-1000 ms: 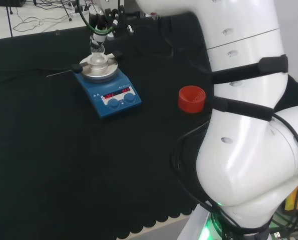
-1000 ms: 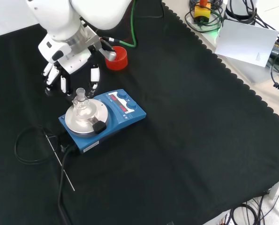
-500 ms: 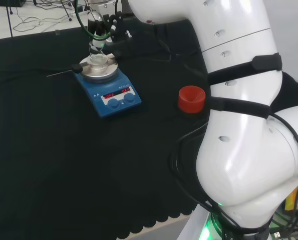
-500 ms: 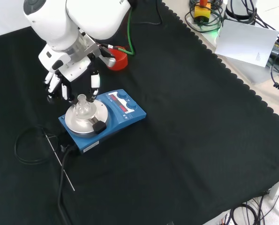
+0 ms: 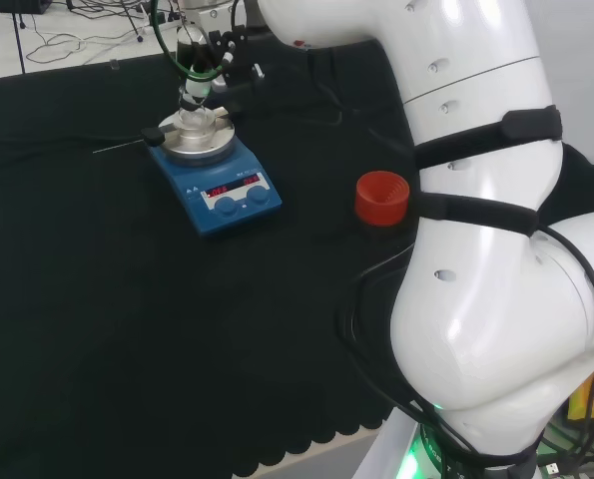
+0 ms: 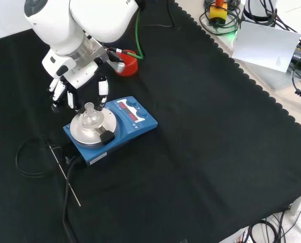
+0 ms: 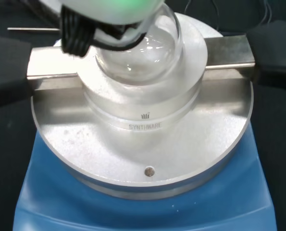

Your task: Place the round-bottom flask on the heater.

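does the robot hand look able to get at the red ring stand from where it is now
Probably yes. The robot hand hovers over the flask on the heater, fingers bent and seemingly holding nothing; the red ring stand sits close by on bare cloth, with nothing visibly between them.

You can't tell from the front view whether the robot hand (image 6: 77,88) touches the round-bottom flask (image 6: 90,114); its fingers (image 6: 103,90) hang round the neck, contact unclear. In the wrist view, a blurred white part of the robot hand covers the flask's neck, and the heater (image 7: 143,202) is cut off by the edges. In the head view the flask (image 5: 195,118) is visible on the heater. Flask contents unclear.
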Robot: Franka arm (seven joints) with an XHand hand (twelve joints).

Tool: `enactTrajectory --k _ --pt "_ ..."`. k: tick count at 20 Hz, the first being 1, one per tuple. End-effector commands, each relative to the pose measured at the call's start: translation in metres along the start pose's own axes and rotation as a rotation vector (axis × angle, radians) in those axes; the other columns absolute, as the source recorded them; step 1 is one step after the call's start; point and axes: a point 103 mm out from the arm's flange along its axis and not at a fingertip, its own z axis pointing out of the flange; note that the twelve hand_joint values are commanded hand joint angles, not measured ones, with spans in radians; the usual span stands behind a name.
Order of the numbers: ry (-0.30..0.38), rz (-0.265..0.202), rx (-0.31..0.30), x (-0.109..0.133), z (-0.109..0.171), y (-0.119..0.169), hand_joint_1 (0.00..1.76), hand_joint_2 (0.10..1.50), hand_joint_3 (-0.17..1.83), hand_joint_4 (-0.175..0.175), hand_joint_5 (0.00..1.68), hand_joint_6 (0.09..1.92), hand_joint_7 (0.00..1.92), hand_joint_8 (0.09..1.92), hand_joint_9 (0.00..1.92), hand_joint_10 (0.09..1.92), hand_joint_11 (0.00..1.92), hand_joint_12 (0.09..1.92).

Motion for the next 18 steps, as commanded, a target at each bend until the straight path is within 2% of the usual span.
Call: enactTrajectory --k 1,3,5,10,18 --pt "0.012 -0.005 0.004 -0.001 0.002 -0.004 0.9 0.69 0.53 -0.03 0.63 0.85 0.16 0.7 0.4 0.7 0.24 1.38" --pt "0.01 -0.006 0.003 -0.001 0.0 -0.007 0.87 0.65 0.56 -0.044 0.47 0.77 0.12 0.7 0.36 0.72 0.19 1.39" --pt "0.009 -0.007 0.0 -0.001 -0.003 -0.012 0.86 0.62 0.57 -0.047 0.39 0.68 0.1 0.7 0.33 0.73 0.17 1.4" --pt "0.004 0.003 -0.03 -0.001 -0.015 -0.035 0.86 0.61 0.57 -0.046 0.36 0.59 0.08 0.7 0.31 0.74 0.14 1.41" --pt "0.012 0.042 -0.095 -0.004 -0.044 -0.098 0.85 0.61 0.56 -0.045 0.37 0.54 0.09 0.7 0.31 0.74 0.14 1.41"
